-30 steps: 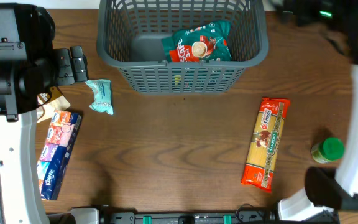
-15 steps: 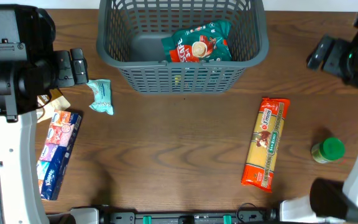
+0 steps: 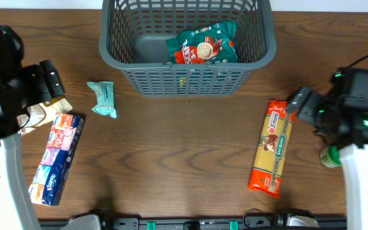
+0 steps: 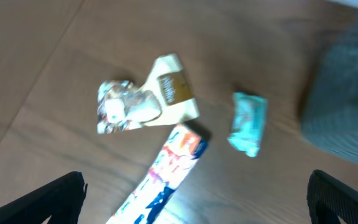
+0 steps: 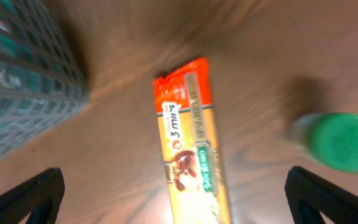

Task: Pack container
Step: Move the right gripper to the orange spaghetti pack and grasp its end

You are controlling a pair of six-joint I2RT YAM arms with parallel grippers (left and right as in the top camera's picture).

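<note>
Right hand (image 3: 296, 103) near container (image 3: 184, 80), apart

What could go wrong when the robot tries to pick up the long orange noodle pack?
1. The green-lidded jar stands close beside the pasta pack, partly under the right arm. A careless move might knock it over.
2. The pack is long. The right jaws stand open near its top end, and if they grip it there, it might droop and catch on the basket rim.
</note>
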